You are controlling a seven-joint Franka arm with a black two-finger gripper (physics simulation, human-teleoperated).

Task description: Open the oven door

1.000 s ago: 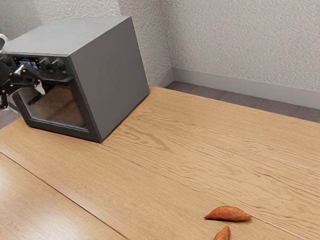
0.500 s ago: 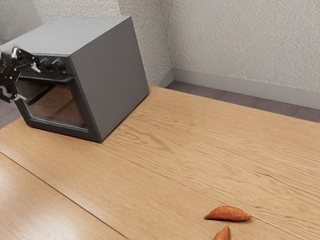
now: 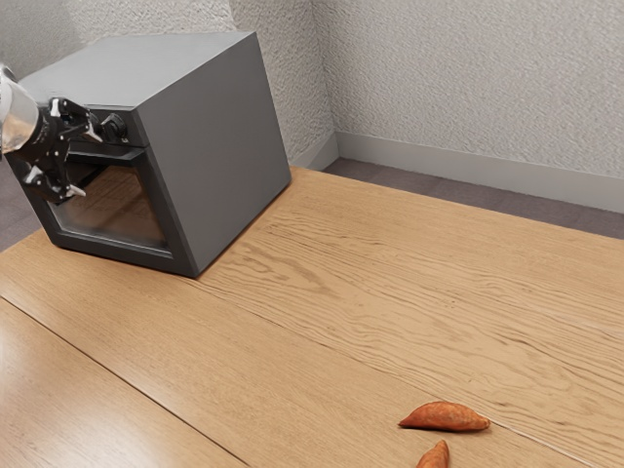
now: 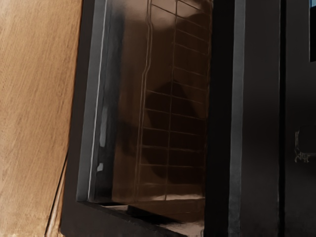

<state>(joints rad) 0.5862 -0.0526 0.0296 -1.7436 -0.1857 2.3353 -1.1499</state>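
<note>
Rough pale walls [image 3: 478, 88] meet in a corner at the back, a light baseboard [image 3: 487, 175] running along them above a strip of dark floor [image 3: 444, 192], and out in front stretches the wood-grained table [image 3: 331, 302], plank seams slanting across it. Over at the exterior view's left, here's the main attraction: the grey oven [image 3: 219, 156], standing upright on the tabletop, its black-framed door [image 3: 178, 252] closed against the body. And look at the gripper [image 3: 84, 161], right up at the front of that oven! Its two fingers are spread wide, one up by the control panel, the other lower down in front of the door's window [image 3: 122, 210], with nothing clasped between them. The dark handle [image 3: 125, 155] runs across the top of the door, just beside the gripper, and a round knob [image 3: 114, 128] sits above it on the panel. Over to the wrist view, and it's a close look at the door: through the brownish glass come the thin wires of a rack [image 4: 170, 113], with a blue edge of the display [image 4: 313, 29] peeking in. Down near the exterior view's lower edge, two orange-brown sweet potatoes [image 3: 445, 416] lie on the wood, close together, well apart from the oven.
</note>
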